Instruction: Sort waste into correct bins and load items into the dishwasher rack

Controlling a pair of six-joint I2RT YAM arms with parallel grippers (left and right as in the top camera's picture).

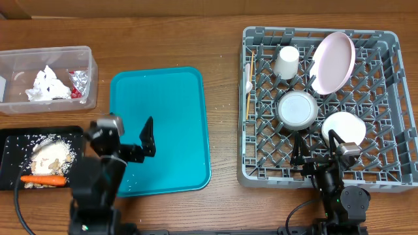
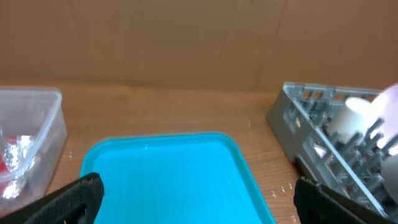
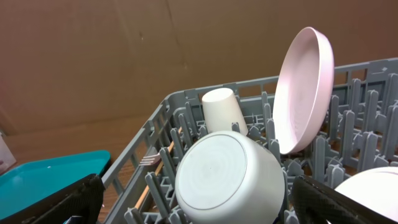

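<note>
The overhead camera looks straight down on the whole table (image 1: 215,39) from high. The left wrist camera sits low and near above the teal tray (image 2: 168,180), facing the back wall (image 2: 186,43). The right wrist camera looks closely into the dishwasher rack (image 3: 134,152). All three views share tray and rack.

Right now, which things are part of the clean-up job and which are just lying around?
Part of the job: grey rack, pink plate, two white bowls, white cup, clear tub with napkins and foil, black tray with carrot and rice scraps.
Just lying around: teal tray, wooden table, cardboard wall.
</note>
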